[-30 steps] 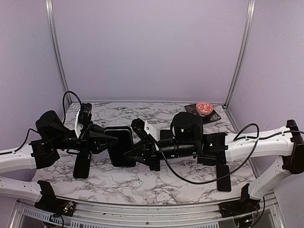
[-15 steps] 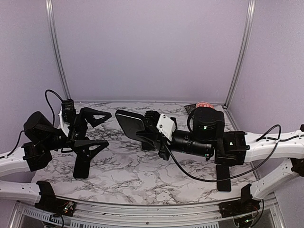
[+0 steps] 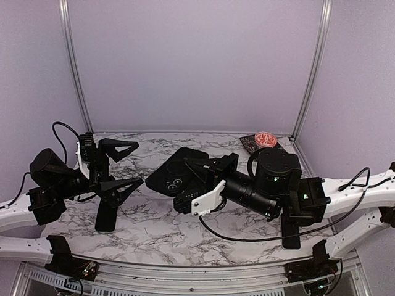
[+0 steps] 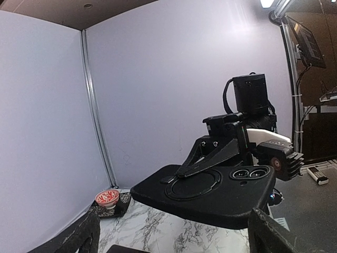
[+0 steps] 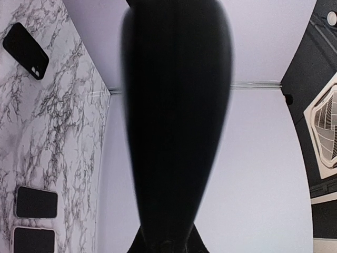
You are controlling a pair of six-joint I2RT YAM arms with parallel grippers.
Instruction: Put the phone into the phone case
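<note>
1. Gripping the black phone case (image 3: 174, 176) in my right claw (image 3: 200, 174), I am holding it tilted above the table (image 3: 154, 228), camera lenses showing in its back.
2. My left claw (image 3: 126, 168) is hanging spread wide just beside the case, not touching it.

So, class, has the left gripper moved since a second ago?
Yes. The left gripper has pulled back leftward, toward the frame post, away from the phone case, now open.
</note>
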